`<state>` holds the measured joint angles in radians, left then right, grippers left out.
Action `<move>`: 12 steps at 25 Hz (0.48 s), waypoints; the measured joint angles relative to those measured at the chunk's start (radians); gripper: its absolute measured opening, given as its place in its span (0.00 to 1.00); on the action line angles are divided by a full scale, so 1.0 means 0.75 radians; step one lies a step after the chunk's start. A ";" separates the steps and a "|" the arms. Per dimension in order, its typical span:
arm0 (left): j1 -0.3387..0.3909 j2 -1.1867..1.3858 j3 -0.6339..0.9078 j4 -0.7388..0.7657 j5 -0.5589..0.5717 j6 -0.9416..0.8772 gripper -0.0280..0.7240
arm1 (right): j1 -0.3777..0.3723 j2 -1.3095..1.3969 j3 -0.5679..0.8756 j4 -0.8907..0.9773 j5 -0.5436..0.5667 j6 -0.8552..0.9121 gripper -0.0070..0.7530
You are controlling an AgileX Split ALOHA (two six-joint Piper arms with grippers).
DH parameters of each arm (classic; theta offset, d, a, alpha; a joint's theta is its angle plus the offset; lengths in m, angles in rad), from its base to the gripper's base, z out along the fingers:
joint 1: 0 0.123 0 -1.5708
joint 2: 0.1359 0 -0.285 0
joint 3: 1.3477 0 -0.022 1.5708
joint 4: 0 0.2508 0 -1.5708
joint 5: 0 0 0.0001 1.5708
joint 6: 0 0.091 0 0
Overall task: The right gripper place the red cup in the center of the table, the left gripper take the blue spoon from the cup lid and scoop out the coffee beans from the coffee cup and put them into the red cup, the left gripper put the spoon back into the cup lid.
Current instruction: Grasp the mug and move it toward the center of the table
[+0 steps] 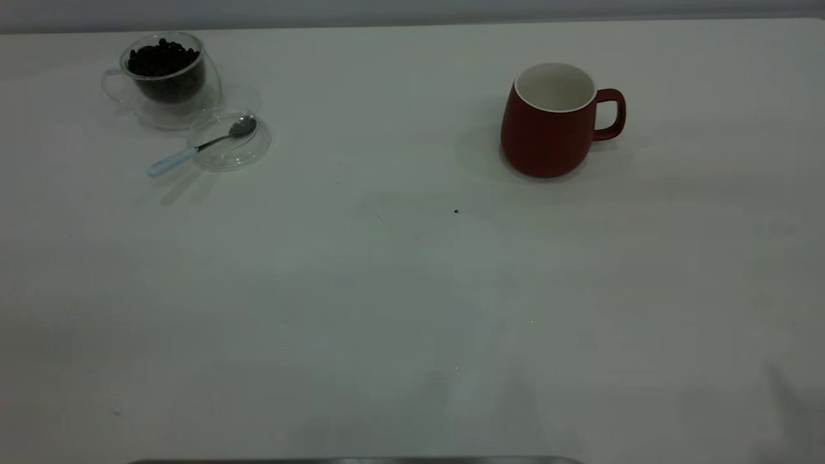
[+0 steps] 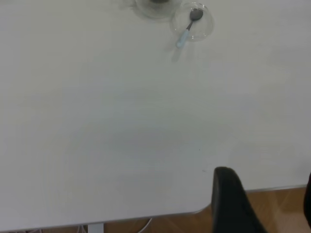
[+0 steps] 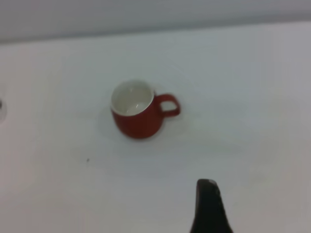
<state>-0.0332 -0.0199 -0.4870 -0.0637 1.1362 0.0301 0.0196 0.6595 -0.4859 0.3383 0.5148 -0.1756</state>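
Exterior: red cup upright, empty, on the right of the white counter; coffee cup of coffee beans far left, blue spoon on cup lid. No arms in shot.

Left wrist: left hand over the counter edge, well off the spoon; grip part open, empty; wood floor below.

Right wrist: right hand short of the cup; grip open. Step one not started; next, probably reach and grasp the cup.
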 joint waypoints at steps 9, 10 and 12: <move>0.000 0.000 0.000 0.000 0.000 0.000 0.60 | 0.000 1.005 -0.270 0.761 -0.091 -0.783 0.74; 0.000 0.000 0.000 0.000 0.000 0.000 0.60 | 0.000 1.116 -0.307 0.842 -0.084 -0.860 0.74; 0.000 0.000 0.000 0.000 0.000 0.000 0.60 | 0.000 1.313 -0.399 0.972 -0.063 -0.975 0.74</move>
<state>-0.0332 -0.0199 -0.4870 -0.0637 1.1362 0.0301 0.0196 1.6445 -0.7851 1.0672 0.4675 -0.9068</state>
